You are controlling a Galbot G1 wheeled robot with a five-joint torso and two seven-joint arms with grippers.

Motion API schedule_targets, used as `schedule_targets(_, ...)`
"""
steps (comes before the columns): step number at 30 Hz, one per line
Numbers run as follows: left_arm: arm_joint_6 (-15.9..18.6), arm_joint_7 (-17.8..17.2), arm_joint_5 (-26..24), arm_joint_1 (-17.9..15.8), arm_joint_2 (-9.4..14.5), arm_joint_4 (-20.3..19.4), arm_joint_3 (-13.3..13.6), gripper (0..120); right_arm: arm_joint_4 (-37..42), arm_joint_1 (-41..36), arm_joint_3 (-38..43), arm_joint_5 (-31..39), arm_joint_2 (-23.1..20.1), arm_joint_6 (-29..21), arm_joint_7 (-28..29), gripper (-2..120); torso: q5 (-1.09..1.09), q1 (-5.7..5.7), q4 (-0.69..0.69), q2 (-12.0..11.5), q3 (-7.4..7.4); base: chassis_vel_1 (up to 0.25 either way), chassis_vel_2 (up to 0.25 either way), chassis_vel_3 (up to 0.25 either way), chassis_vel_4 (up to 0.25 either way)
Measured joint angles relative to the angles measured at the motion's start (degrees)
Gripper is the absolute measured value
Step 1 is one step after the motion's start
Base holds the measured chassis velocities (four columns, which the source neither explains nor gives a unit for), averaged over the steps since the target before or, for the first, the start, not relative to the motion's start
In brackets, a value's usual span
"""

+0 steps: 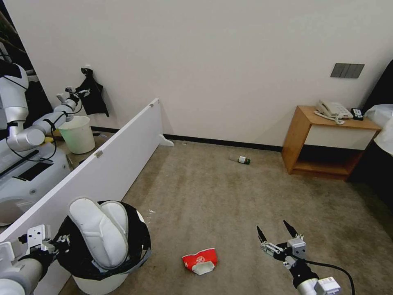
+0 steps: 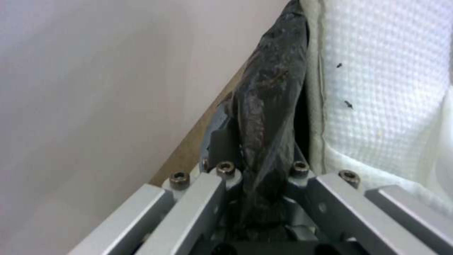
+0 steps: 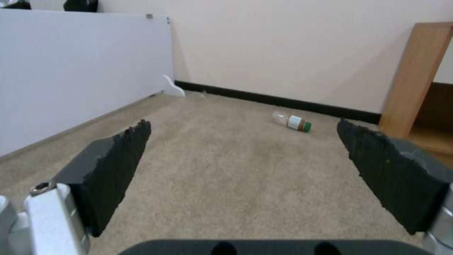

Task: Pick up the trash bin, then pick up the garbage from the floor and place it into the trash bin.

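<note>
The trash bin [image 1: 104,262] hangs from the left gripper [image 1: 49,245], whose fingers are pinched onto the black bag [image 2: 264,117] folded over the bin's rim, on the rim's outer left side. Two white slippers [image 1: 100,231] stand upright inside the bin, just beside that grip; in the left wrist view their quilted white fabric [image 2: 382,88] lies just beside the pinched bag.

The right gripper [image 1: 278,237] hovers low over the carpet [image 1: 213,196], its black fingers [image 3: 118,159] spread wide with nothing between them. A crushed red paper cup [image 1: 199,259] with a crumpled white tissue touching it lies on the carpet between the bin and this gripper, nearer the bin. A small green-capped bottle [image 3: 292,121] lies on its side well ahead of the open fingers, near the dark baseboard.

A white panel [image 1: 102,168] runs along the floor just beyond the bin on the left. A wooden side table [image 1: 327,139] carrying a telephone [image 1: 332,110] stands ahead and to the right of the right gripper.
</note>
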Motion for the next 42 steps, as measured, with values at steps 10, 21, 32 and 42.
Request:
schedule_targets(10,0.00,-0.04,0.00,0.07,-0.02,-0.34,-0.12,4,0.14,0.02,0.10,0.03,-0.09,0.00,-0.21,100,0.00,0.00,0.00,0.00,0.00,0.000,0.000,0.000,0.000)
schedule_targets(21,0.00,-0.07,-0.04,0.11,0.08,-0.44,-0.22,4,0.12,0.30,0.27,-0.01,-0.18,0.03,-0.54,100,0.00,0.00,0.00,0.00,0.00,0.000,0.000,0.000,0.000)
schedule_targets(32,0.00,-0.21,0.01,0.09,-0.17,-0.99,-0.22,4,-0.33,3.36,0.56,3.79,-3.18,-1.24,-2.42,100,0.00,0.00,0.00,0.00,0.00,0.000,0.000,0.000,0.000)
schedule_targets(42,0.00,-0.69,0.02,0.99,-0.37,-2.37,-0.80,4,-5.70,10.83,0.25,6.48,-11.05,-3.16,-10.51,100,0.00,0.00,0.00,0.00,0.00,0.000,0.000,0.000,0.000)
